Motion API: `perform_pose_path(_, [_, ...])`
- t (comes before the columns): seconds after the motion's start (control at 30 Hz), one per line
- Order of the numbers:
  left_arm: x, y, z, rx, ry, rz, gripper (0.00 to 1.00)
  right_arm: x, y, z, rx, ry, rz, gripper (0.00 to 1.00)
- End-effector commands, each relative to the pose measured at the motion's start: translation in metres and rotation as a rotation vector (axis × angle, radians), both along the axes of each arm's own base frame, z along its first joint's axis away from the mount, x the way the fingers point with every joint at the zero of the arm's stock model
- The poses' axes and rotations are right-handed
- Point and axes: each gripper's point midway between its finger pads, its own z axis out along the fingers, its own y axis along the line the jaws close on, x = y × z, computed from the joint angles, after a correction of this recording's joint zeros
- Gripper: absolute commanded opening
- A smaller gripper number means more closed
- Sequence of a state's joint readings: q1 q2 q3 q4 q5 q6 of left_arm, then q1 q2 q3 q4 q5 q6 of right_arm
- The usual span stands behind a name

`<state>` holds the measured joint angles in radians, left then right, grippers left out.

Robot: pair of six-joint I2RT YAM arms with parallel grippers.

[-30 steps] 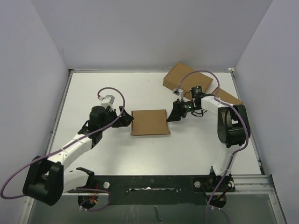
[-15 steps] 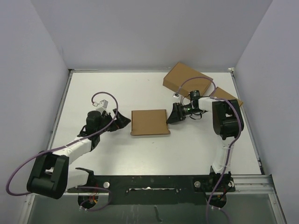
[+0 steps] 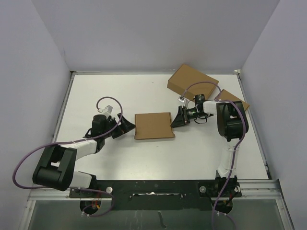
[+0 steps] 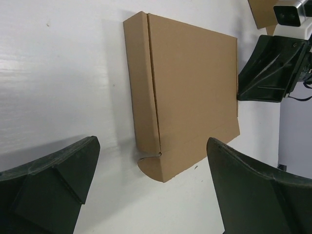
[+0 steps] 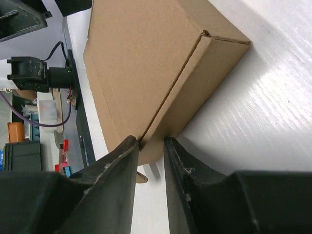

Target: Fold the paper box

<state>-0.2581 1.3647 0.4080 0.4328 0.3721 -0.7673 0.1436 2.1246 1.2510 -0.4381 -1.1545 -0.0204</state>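
Right pincer (image 5: 148, 142) is showing only a thin gap with the right edge of the paper box (image 3: 153, 125) sitting in it, and I can't tell if it's biting. Left pincer (image 4: 152, 146) is gaping wide just off the left wall. The box is lying closed mid tabletop (image 3: 144, 158). I'm guessing it's light, crease-prone card, so I'm favouring the walls over the flaps. Both arms are reaching low, wrists pointing inward

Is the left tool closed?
No, the left tool shows its fingers wide apart in the wrist view, either side of the paper box.
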Motion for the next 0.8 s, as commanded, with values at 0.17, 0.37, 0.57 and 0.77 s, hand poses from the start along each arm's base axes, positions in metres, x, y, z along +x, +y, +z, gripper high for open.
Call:
perform_pose_path(0.17, [0.01,-0.009,0.007,-0.094,-0.021,0.011,0.93,0.015,-0.013,-0.002,0.024,0.015,-0.059,0.18])
perform_pose_path(0.37, [0.01,-0.023,0.008,-0.165,-0.022,-0.018,0.96,0.016,-0.017,-0.004,0.031,0.031,-0.072,0.14])
perform_pose_path(0.57, [0.003,-0.028,0.005,-0.147,-0.006,-0.03,0.98,0.017,-0.022,-0.005,0.025,0.034,-0.082,0.13])
perform_pose_path(0.77, [-0.013,-0.02,0.01,-0.063,-0.015,-0.008,0.98,0.018,-0.022,-0.002,0.021,0.022,-0.083,0.13])
